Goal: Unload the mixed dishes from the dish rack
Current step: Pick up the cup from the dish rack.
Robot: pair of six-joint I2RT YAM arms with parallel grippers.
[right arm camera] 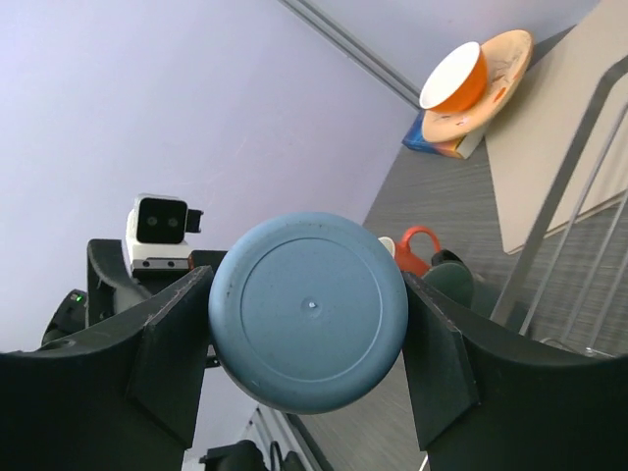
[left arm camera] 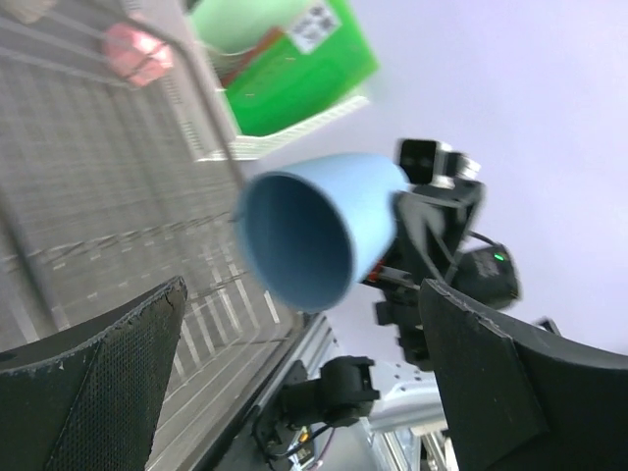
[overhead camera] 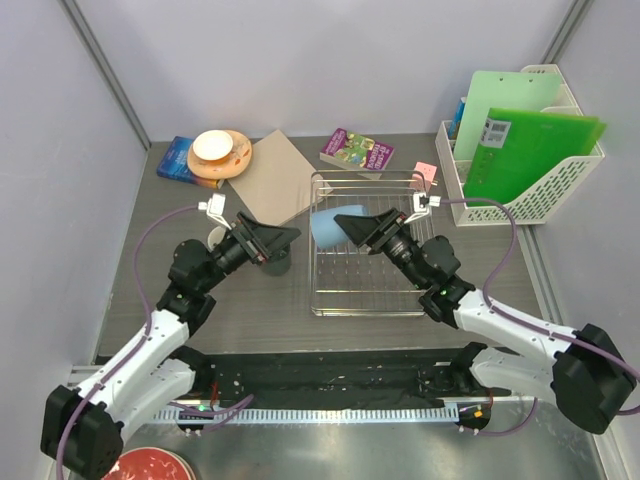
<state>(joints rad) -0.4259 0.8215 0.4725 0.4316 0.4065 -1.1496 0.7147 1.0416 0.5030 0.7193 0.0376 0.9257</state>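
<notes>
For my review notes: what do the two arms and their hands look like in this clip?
The left arm and right arm both have white link shells and black joint housings. A purple cable runs along each to the wrist, where a small white camera block sits. The left hand and right hand have broad black wedge-shaped fingers with dimpled inner pads.

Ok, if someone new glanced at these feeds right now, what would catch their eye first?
The light-blue cup, held sideways over the dish rack at centre table by the right gripper, its jaws closed around it. The left gripper faces the cup's mouth, jaws wide open. Next, the bright green folders in the white basket at far right.
</notes>
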